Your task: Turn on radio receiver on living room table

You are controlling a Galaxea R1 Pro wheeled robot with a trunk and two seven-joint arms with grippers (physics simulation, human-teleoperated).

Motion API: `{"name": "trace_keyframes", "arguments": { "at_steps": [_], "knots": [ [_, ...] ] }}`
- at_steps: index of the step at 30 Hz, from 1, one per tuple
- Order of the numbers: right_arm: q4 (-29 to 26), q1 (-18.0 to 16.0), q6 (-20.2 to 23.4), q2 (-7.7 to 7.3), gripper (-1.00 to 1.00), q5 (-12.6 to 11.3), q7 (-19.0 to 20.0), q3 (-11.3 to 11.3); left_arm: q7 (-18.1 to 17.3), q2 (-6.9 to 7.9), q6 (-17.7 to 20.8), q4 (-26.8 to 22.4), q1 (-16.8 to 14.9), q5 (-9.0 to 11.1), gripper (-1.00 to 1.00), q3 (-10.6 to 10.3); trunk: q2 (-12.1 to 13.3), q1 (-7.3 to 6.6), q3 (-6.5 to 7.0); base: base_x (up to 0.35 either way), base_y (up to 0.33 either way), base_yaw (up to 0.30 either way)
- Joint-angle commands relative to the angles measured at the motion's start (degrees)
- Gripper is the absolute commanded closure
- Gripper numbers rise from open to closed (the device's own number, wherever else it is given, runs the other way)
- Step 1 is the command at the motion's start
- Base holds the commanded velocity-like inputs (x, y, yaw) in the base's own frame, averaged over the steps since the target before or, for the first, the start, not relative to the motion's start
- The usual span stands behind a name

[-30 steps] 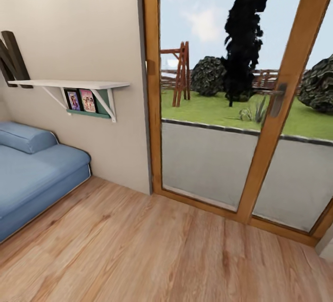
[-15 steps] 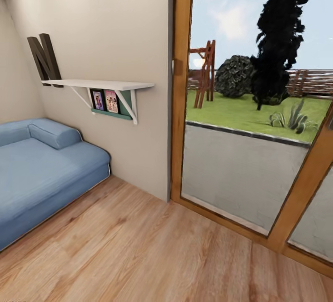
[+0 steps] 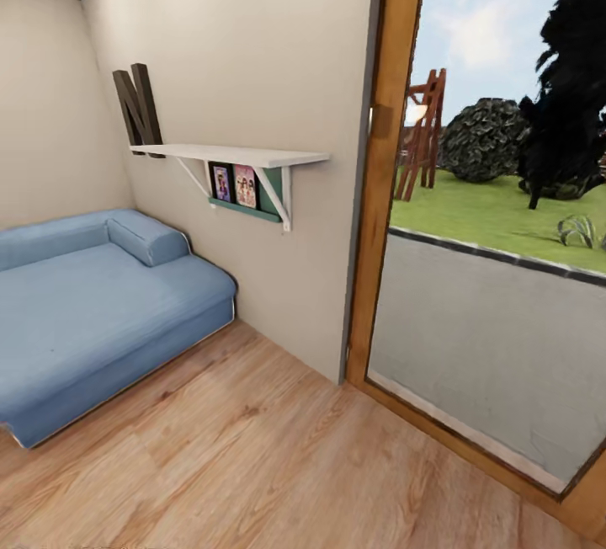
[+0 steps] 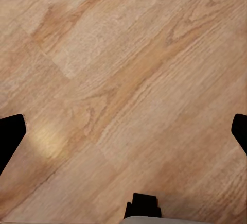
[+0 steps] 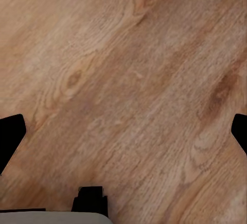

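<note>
— Where's the radio?

— Not in my views. I see the blue sofa (image 3: pixel 93 313) and glass door (image 3: pixel 497 279). Both grippers, left (image 4: pixel 123 126) and right (image 5: pixel 123 131), hang spread, empty, floor (image 4: pixel 123 69) beneath the fingers.

— Next?

— Searching; I judge I must find the table.

Sofa (image 3: pixel 93 305) sits at left on the floor (image 3: pixel 278 465), w/ its end against the wall (image 3: pixel 252 44). Shelf (image 3: pixel 231 153) hangs on that wall above & right of sofa; letter N (image 3: pixel 139 109) stands on it, photos (image 3: pixel 234 184) under it. Glass door (image 3: pixel 488 221) is right of the wall, w/ lawn behind it.
</note>
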Motion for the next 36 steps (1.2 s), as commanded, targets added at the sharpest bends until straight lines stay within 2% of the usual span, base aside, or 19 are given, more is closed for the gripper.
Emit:
{"name": "trace_keyframes", "arguments": {
  "at_steps": [1, 36],
  "knots": [
    [0.0, 0.0, 0.0, 0.0, -1.0, 0.0, 0.0, 0.0, 0.01, -0.03, 0.01, 0.0, 0.0, 0.0, -1.0, -0.01, 0.0, 0.0, 0.0, 0.076, 0.017, 0.295],
    [0.0, 0.0, 0.0, 0.0, -1.0, 0.0, -0.01, 0.0, 0.07, -0.3, -0.07, 0.0, 0.0, 0.0, -1.0, -0.02, 0.0, 0.0, 0.0, 0.004, 0.001, 0.295]
  ]
}}
